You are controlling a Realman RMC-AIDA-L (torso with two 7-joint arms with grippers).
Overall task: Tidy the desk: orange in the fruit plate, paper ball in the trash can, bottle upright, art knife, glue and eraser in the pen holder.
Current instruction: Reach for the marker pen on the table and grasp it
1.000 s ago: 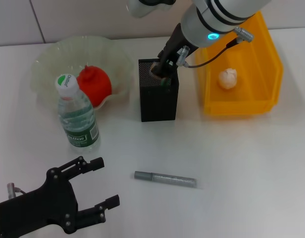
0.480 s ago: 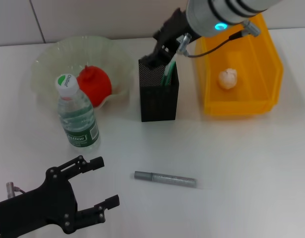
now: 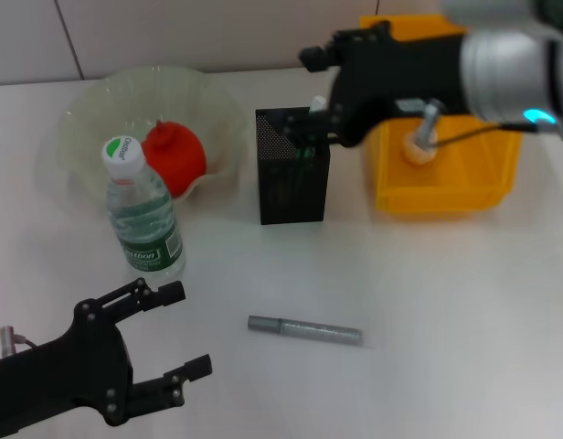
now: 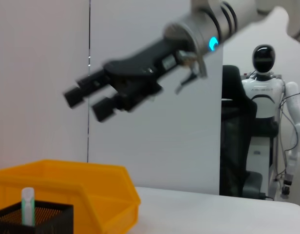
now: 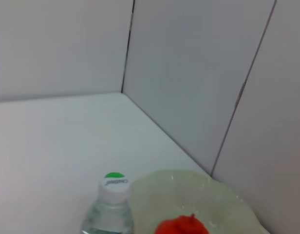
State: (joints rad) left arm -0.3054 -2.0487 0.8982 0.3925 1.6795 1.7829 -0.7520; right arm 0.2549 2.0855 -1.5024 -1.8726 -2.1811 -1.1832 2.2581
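Observation:
The orange (image 3: 174, 157) lies in the pale green fruit plate (image 3: 99, 110). In front of the plate the bottle (image 3: 140, 206) stands upright. The black mesh pen holder (image 3: 292, 183) holds the mint-green art knife (image 3: 315, 106), white tip up. Just above the holder's far right corner my right gripper (image 3: 305, 91) hovers open and empty; the left wrist view shows it (image 4: 86, 101) in the air. On the desk (image 3: 446, 311) the grey glue (image 3: 304, 329) lies flat. Inside the yellow trash can (image 3: 446, 187) sits the paper ball (image 3: 419, 146). My left gripper (image 3: 190, 329) hovers open at the near left. The eraser is hidden.
The right wrist view shows the bottle (image 5: 111, 204), the orange (image 5: 181, 226) and the fruit plate (image 5: 203, 192) below a white wall corner. The trash can (image 4: 67, 195) stands right beside the pen holder (image 4: 33, 219). A white robot figure (image 4: 267, 122) stands far behind.
My right gripper has risen out of the pen holder and swung right, leaving the art knife standing inside. The left gripper has risen slightly.

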